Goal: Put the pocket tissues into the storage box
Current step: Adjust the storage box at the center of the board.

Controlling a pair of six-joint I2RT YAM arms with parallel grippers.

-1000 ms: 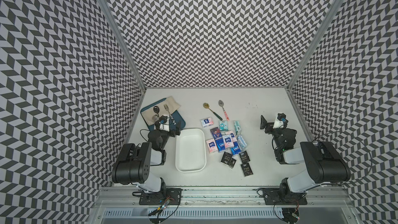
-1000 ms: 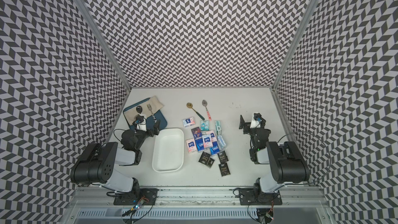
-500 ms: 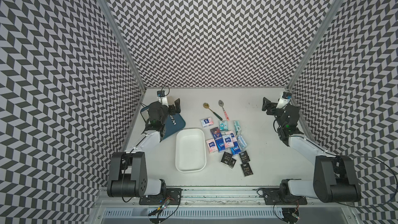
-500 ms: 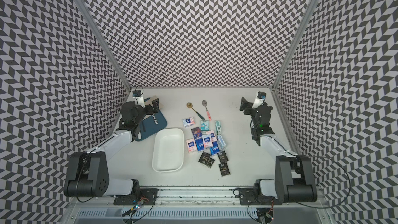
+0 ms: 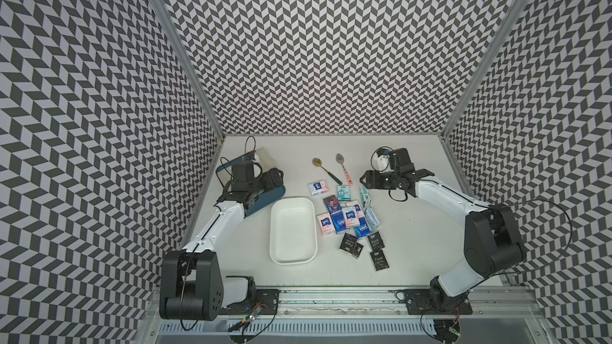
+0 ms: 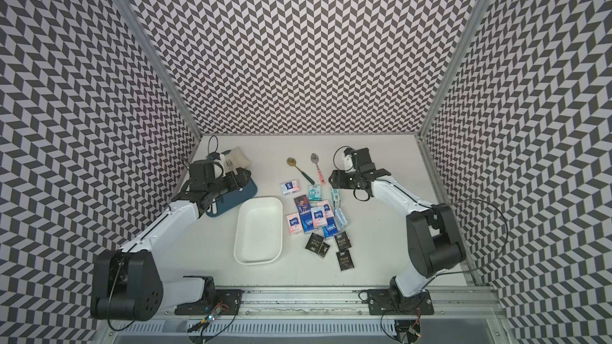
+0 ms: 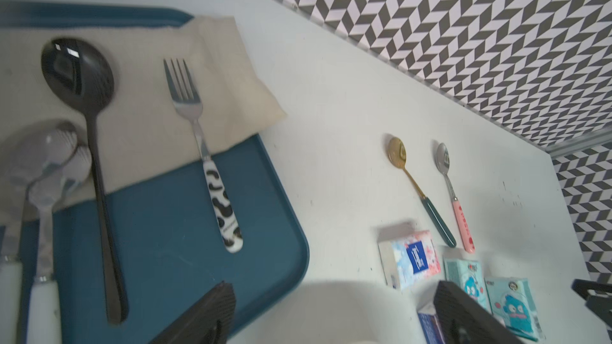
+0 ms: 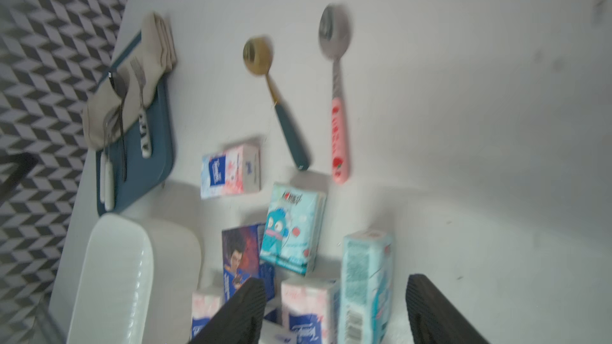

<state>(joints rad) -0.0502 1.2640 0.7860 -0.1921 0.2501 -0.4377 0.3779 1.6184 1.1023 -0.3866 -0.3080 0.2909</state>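
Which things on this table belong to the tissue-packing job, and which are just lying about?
Job: pocket tissues, storage box.
Lying about: teal tray, beige cloth, fork, black spoon, gold spoon, pink-handled spoon.

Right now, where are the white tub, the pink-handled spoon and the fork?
white tub (image 5: 292, 230), in a top view, bare floor.
pink-handled spoon (image 5: 346, 177), in a top view, pink handle.
fork (image 7: 220, 206), left wrist view, patterned handle.

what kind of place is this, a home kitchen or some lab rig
Most likely a robot test cell, not a home: chevron-patterned walls box in a white table, a left arm and right arm are mounted on a metal rail, and pocket tissues lie staged beside a storage box.
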